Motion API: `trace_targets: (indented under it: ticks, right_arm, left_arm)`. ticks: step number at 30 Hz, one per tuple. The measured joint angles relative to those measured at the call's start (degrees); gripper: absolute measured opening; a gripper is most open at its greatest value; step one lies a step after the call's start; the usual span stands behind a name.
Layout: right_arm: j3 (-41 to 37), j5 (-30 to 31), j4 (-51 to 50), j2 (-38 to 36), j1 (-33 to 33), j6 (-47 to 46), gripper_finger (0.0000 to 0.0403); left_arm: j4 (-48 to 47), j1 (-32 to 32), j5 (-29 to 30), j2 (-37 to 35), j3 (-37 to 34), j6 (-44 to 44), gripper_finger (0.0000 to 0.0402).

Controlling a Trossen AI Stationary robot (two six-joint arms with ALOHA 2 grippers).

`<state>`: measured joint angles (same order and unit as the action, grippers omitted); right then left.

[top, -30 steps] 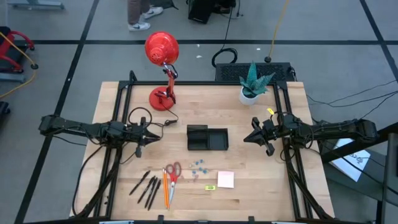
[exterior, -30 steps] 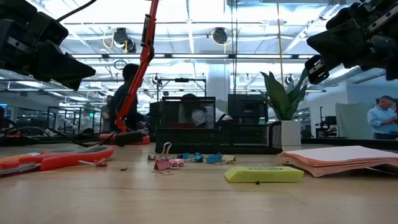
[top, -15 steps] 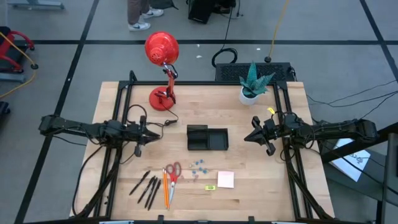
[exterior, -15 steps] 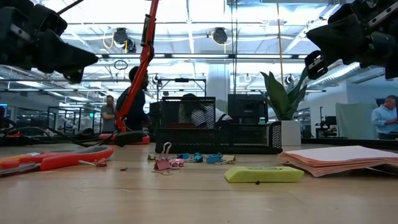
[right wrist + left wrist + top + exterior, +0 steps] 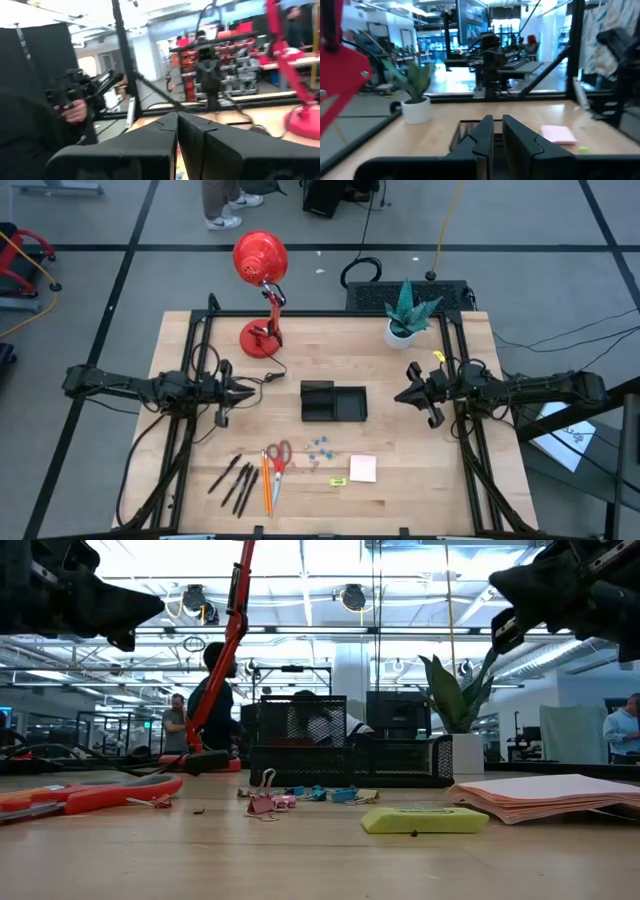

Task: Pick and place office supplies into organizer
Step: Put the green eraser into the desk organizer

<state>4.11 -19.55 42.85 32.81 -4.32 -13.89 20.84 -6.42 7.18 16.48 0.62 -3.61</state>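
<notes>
Left end effector (image 5: 243, 391) hovers slightly open and empty left of the organizer (image 5: 334, 402); right end effector (image 5: 400, 397) hovers clenched, empty, opposite; supplies lie on the tabletop (image 5: 420, 470).

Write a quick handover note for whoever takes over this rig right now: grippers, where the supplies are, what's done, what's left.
Left gripper: slightly open, empty, raised left of the organizer.
Right gripper: shut, empty, raised right of the organizer.
Organizer: mid-table, and nothing shows in it.
Supplies, all on the table along the near edge: black pens, orange pencils, scissors, blue clips, small yellow piece, pink sticky-note pad.
Done: nothing placed yet.
Left: pick up every item and put it in the organizer.
</notes>
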Motion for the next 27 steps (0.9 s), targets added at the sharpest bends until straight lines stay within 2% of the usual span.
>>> trace_targets:
  ticks: [2, 5, 9, 14, 17, 22, 27]
  right_arm:
    - [3.72, 0.67, -5.58, 0.72, 2.72, 2.53, 0.0011]
    - [9.97, 9.17, -15.49, 3.06, 8.24, 5.64, 0.0024]
    - [17.74, 19.13, -26.75, 10.46, 15.99, 5.84, 0.0052]
    - [26.92, 27.15, -31.51, 22.35, 24.35, 4.17, 0.0092]
    - [31.34, 29.62, -31.82, 30.16, 27.98, 3.31, 0.0112]
    - [37.39, 33.37, -32.57, 42.71, 31.37, 3.04, 0.0135]
    - [43.22, 41.07, -37.02, 52.96, 33.53, 4.54, 0.0154]
  left_arm:
    - [-0.06, 0.02, 1.39, 0.00, 0.00, -1.17, 0.0047]
    - [-0.18, 0.02, 3.61, -0.01, 0.00, -2.03, 0.0047]
    - [-0.21, 0.02, 6.26, -0.01, 0.00, -2.34, 0.0047]
    - [3.34, 0.01, 9.88, 0.01, 0.00, -8.61, 0.0047]
    - [8.42, 0.02, 12.92, -0.01, 0.00, -10.96, 0.0047]
    - [12.90, 0.02, 16.12, -0.01, 0.00, -12.88, 0.0047]
    - [13.13, 0.02, 16.53, -0.01, 0.00, -12.33, 0.0047]
